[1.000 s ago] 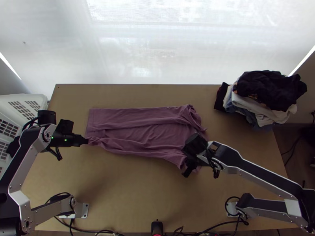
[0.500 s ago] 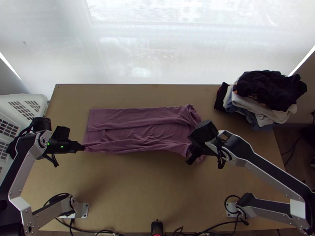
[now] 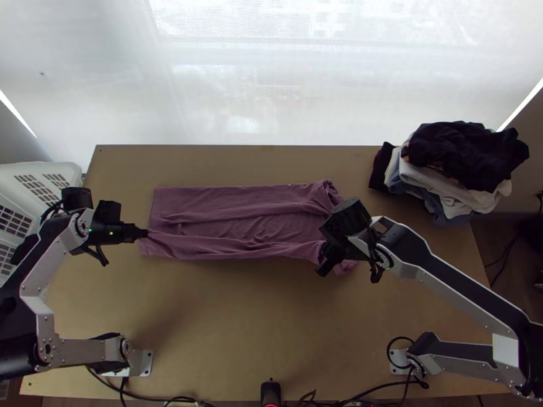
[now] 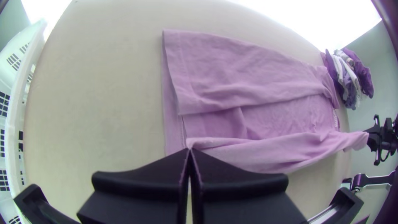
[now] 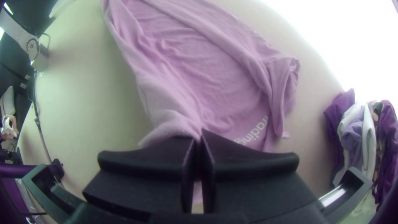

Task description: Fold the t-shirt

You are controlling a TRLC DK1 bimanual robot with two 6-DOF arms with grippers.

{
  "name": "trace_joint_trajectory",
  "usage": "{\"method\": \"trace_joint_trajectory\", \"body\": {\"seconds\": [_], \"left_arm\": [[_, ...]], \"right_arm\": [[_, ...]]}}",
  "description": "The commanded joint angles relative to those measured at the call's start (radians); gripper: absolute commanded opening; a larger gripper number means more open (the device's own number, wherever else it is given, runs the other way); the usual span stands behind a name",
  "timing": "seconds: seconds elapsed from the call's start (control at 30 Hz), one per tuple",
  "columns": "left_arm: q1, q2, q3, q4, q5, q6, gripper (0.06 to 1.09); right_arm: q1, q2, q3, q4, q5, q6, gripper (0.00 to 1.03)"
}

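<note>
The mauve t-shirt [image 3: 237, 220] lies lengthwise across the table, its far side folded inward over the middle and its near side drawn in as a long fold. At the shirt's left end is my left gripper [image 3: 145, 233]; in the left wrist view the left gripper [image 4: 190, 152] is shut on the hem corner of the near fold. My right gripper [image 3: 327, 264] is at the near right part of the shirt. Seen from its wrist, the right gripper [image 5: 200, 139] is shut on bunched cloth near the collar, beside some white lettering.
A pile of folded clothes [image 3: 455, 169] stands at the table's back right corner. A white laundry basket [image 3: 41, 178] is at the left edge. The wooden table [image 3: 231, 325] shows bare in front of the shirt, with cables along its near edge.
Both grippers have moved up the picture, away from the near edge, carrying the shirt's near side inward. The near fold now lies straighter.
</note>
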Motion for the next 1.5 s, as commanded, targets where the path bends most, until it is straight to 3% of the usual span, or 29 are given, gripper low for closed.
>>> {"method": "trace_joint_trajectory", "body": {"seconds": [0.0, 0.07, 0.1, 0.43, 0.83, 1.13, 1.37, 1.47], "left_arm": [[-0.008, 0.138, 0.025, 0.103, -0.005, -0.020, 0.51], [-0.014, 0.162, 0.022, 0.109, -0.005, -0.019, 1.01], [-0.014, 0.168, 0.022, 0.107, -0.005, -0.017, 1.04], [0.066, 0.075, -0.041, -0.034, 0.020, 0.110, 1.03], [0.019, 0.069, -0.055, -0.037, 0.044, 0.087, 0.97], [-0.014, 0.105, -0.054, -0.040, 0.080, 0.087, 0.59], [-0.009, 0.104, -0.055, -0.071, 0.095, 0.110, 0.09], [-0.001, 0.093, -0.057, -0.083, 0.095, 0.110, 0.09]], "right_arm": [[-0.002, 0.014, -0.004, 0.000, 0.002, 0.004, 0.03], [0.000, 0.017, -0.011, 0.002, 0.000, 0.006, 0.03], [0.000, 0.020, -0.013, 0.002, 0.000, 0.008, 0.03], [0.001, 0.029, -0.024, 0.009, 0.000, 0.009, 0.03], [0.009, 0.029, -0.024, 0.011, 0.000, 0.009, 0.03], [0.007, 0.028, -0.025, 0.009, 0.002, 0.011, 0.03], [0.007, 0.028, -0.027, 0.011, 0.002, 0.011, 0.03], [0.007, 0.028, -0.027, 0.011, 0.002, 0.011, 0.03]]}}
